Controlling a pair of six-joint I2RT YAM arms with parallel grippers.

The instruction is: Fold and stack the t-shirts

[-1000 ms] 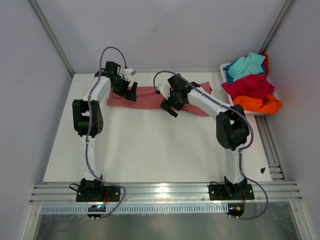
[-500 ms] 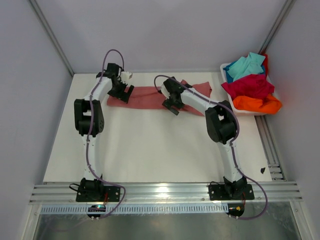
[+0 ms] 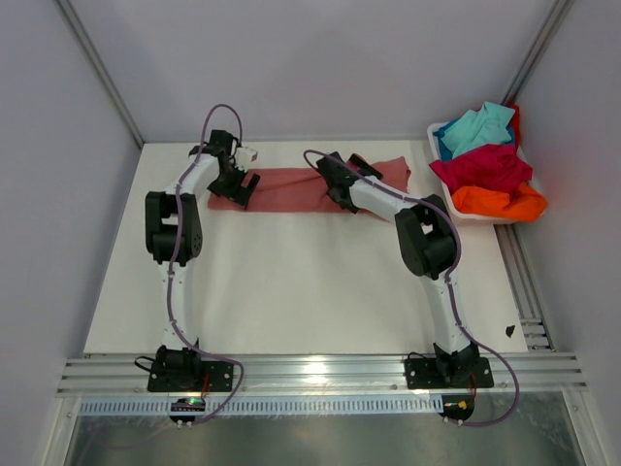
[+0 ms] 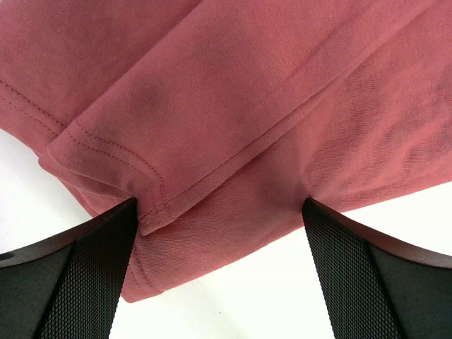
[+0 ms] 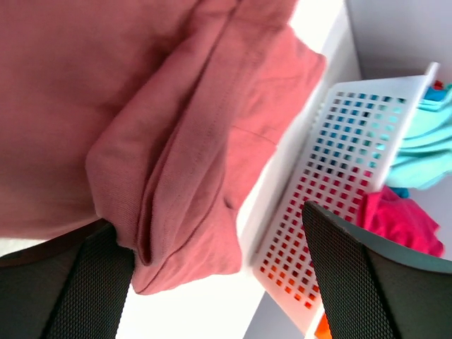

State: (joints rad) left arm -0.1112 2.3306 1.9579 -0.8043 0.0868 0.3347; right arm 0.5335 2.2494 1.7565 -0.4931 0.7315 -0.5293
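Top view, salmon-pink t-shirt: lies as a long band across the far side of the tabletop, around 12 o'clock.
Top view, left gripper: down over the band's 9 o'clock end, jaws apart.
Top view, right gripper: over the band just right of its middle; its jaws are hard to read from here.
Top view, white tub: at 2 o'clock, off the tabletop's right corner, holding a turquoise t-shirt on top, a crimson t-shirt below it and an orange t-shirt nearest the arms.
Left wrist view, left gripper: jaws wide apart, pink cloth between them, nothing clamped.
Left wrist view, stitched hem: a folded edge toward 9 o'clock, close to the left finger.
Right wrist view, right gripper: jaws wide apart, clamping nothing.
Right wrist view, salmon-pink t-shirt: a bunched fold hangs near the left finger, from 10 down to 7 o'clock.
Right wrist view, white tub: its perforated wall stands at 3 o'clock, turquoise and crimson cloth behind.
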